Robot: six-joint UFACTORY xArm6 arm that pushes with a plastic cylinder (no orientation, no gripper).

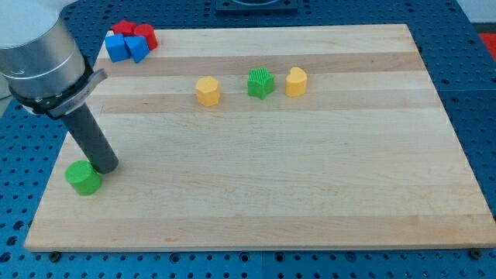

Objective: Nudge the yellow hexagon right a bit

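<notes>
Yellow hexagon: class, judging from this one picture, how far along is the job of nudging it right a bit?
Nothing looks done. The yellow hexagon sits upper-middle on the board, left of the green star block and another yellow block. In hand: my tip rests far off at the view's lower left, beside the green cylinder. Left: reach the hexagon's left side and push.

No legible text or markings anywhere.

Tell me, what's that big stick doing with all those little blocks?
That stick is my arm's rod. My tip sits at the view's bottom left, right beside a green round block. I'm meant to nudge the yellow hexagon right a bit, but it's far off, near the board's top, left of a green star block and another yellow block.
</notes>
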